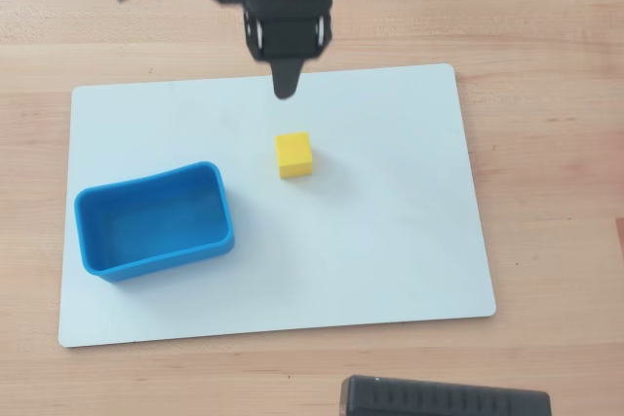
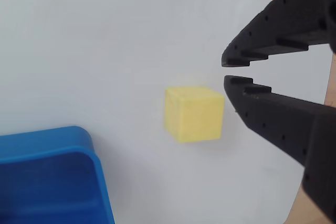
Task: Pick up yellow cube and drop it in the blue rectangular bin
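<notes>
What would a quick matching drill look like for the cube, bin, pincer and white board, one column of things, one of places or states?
Things:
1. yellow cube
2. blue rectangular bin
3. pincer
4. white board

Places or states:
A. lies flat on the wooden table, under the other things
B. empty, on the board's left part in the overhead view
C. near the board's middle, ungrasped
D. black, tips nearly together, holding nothing, just right of the cube in the wrist view

Pairs: 1-C, 2-B, 3-D, 4-A

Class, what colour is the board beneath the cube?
White board, clearest in the overhead view.
</notes>
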You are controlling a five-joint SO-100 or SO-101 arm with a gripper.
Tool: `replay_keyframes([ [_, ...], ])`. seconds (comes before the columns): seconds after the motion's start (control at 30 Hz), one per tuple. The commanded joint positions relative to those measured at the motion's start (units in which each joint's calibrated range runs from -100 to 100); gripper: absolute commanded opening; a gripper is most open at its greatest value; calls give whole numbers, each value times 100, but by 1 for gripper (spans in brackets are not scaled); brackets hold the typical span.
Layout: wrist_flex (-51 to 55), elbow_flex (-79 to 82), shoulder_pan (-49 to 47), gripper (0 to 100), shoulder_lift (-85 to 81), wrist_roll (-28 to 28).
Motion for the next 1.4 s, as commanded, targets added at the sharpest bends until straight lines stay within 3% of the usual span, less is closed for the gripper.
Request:
replay_keyframes([
  [0.0,509,-2064,-116,0,931,181],
  [0.37,798,-2691,-330,1,1692,244],
  [0.7,897,-2646,-107,21,1739,234],
  [1.37,269,-1628,4,22,1980,210],
])
